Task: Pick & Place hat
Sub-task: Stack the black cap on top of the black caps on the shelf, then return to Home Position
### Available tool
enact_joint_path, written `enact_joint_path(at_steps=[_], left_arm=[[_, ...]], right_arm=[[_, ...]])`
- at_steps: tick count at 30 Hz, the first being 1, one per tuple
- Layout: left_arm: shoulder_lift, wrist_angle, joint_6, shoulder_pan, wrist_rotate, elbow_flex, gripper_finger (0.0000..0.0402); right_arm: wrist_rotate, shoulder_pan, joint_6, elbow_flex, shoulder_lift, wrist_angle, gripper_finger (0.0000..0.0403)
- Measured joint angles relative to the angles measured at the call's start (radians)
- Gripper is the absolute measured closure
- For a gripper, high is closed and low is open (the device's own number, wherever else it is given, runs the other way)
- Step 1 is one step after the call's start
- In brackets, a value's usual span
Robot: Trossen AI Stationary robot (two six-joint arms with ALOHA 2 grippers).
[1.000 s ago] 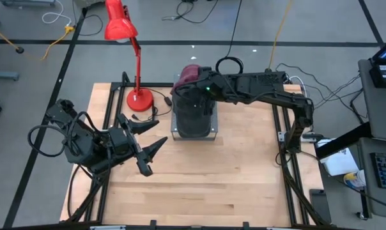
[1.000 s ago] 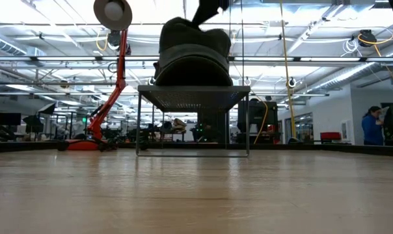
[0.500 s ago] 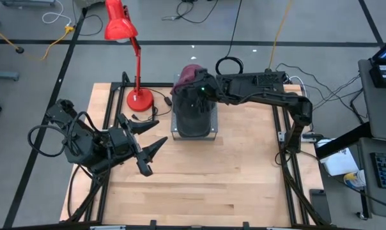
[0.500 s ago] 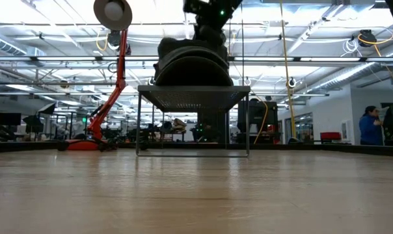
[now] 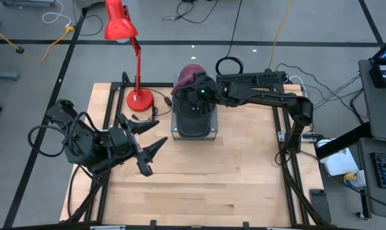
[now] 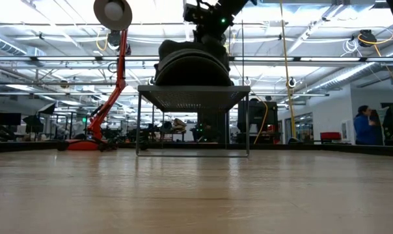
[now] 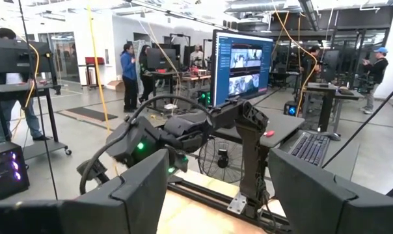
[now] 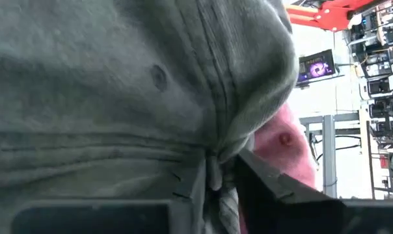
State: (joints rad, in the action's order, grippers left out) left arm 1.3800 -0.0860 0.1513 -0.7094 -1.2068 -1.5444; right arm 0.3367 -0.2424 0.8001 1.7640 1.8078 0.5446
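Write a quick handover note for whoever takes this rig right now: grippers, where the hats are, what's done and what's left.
Right gripper: over the stand, fingers on the dark hat, whether gripping is unclear.
Left gripper: open, waiting over the table's left side.
Dark hat sits on top of the mesh stand; a maroon hat lies behind it.
Done: the dark hat is on the stand.
Left: free the right gripper and pull that arm back.

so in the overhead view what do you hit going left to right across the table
left gripper, open over the bare wood → round red lamp base → dark grey hat on the metal mesh stand → right arm's upright base post at the right edge
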Motion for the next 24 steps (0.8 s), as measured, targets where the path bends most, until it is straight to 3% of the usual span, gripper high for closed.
enact_joint_path(at_steps=[13,18,24], left_arm=[[0.0,0.001,0.006,0.0,-0.019,0.0,0.0132],[0.0,0.005,0.049,0.0,-0.011,0.0,0.0132],[0.0,0.0,0.12,0.001,-0.008,0.0,0.0133]], right_arm=[[-0.023,0.0,-0.137,0.0,-0.051,0.008,0.0159],[-0.026,0.003,-0.254,-0.001,-0.091,0.007,0.0131],[-0.058,0.016,-0.446,0.0,-0.176,0.01,0.013]])
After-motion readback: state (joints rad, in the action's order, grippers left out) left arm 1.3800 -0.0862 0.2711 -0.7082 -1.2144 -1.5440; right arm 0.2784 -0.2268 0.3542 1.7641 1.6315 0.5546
